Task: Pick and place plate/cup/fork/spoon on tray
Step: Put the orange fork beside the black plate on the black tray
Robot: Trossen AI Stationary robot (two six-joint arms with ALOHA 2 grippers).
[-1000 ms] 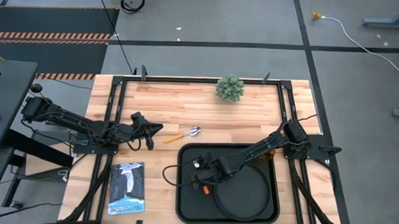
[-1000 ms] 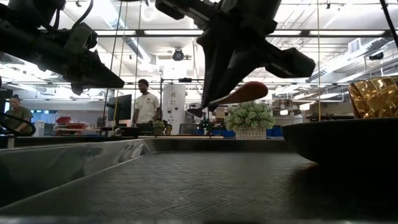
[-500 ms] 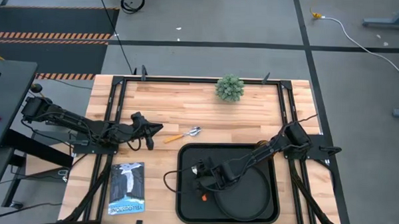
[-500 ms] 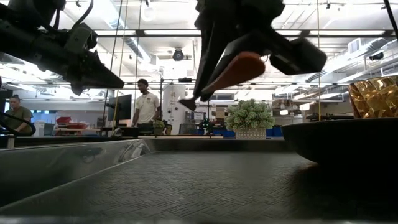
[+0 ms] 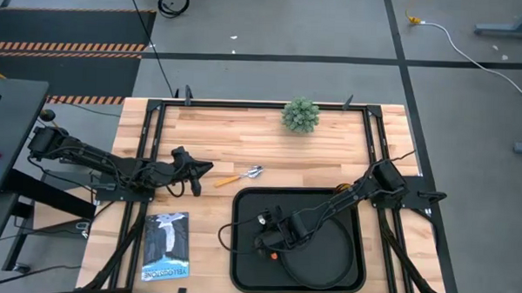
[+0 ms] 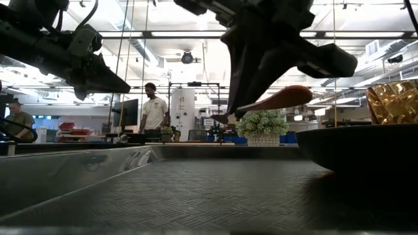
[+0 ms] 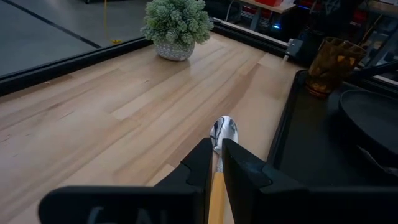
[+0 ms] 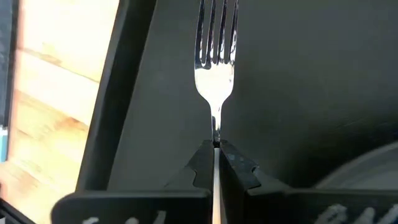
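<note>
The fork [image 8: 216,37], with silver tines and an orange handle [image 5: 274,254], is in my right gripper [image 5: 269,241], above the left part of the black tray [image 5: 250,207]. The round black plate [image 5: 327,257] lies on the tray's right part. The amber cup [image 6: 395,101] stands on the tray beyond the plate. The spoon [image 5: 247,174] lies on the wooden table, just beyond the tray's far left corner. My left gripper [image 5: 205,169] hovers above the spoon's handle end, fingers all but shut, touching nothing. My right gripper pinches the fork's thin neck [image 8: 216,142], just behind the tines, between its two fingers. The fingers slant down from above. The tines point ahead of them and the orange handle [image 6: 282,98] runs back under the gripper. The fork is lifted clear of the tray, slightly tilted.
A small potted plant [image 5: 300,114] stands at the table's far edge. A blue and white booklet [image 5: 166,246] lies on the table to the left of the tray. People stand in the room beyond the table.
My right gripper has moved a little toward the table's near edge over the tray with the fork. It tipped the fork's handle end up, then brought it back down to nearly level. It has stayed shut on the fork.
</note>
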